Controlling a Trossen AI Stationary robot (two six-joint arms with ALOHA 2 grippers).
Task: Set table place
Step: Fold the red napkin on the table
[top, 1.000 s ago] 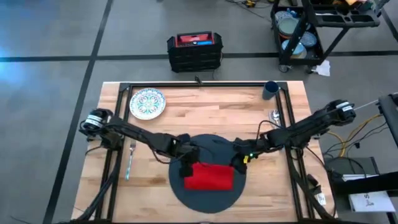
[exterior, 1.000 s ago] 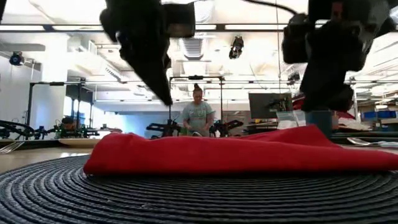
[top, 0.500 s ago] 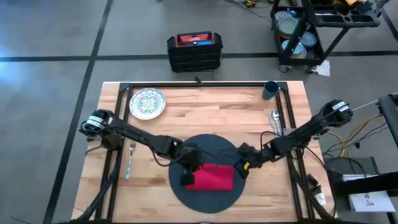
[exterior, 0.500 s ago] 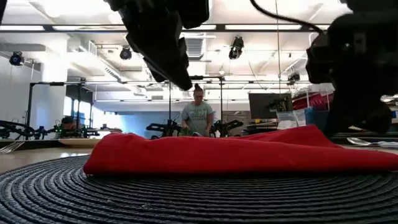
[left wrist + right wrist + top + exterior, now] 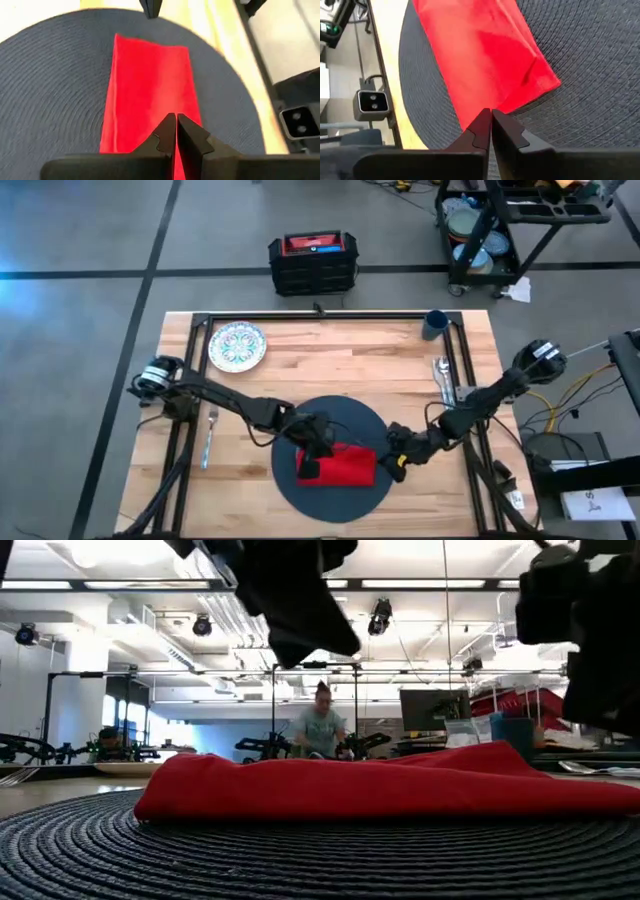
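Napkin (image 5: 340, 465) folded on mat (image 5: 335, 420). Left gripper (image 5: 310, 468) and right gripper (image 5: 393, 470) at its ends, fingers closed, pinching nothing. Advice: square napkin gently, avoid dragging mat.

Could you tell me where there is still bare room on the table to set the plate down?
The widest bare wood on the table runs between the patterned plate and the blue cup, above the round mat. The mat's upper half is also free. It is crowded at the red napkin, where the left gripper and right gripper meet.
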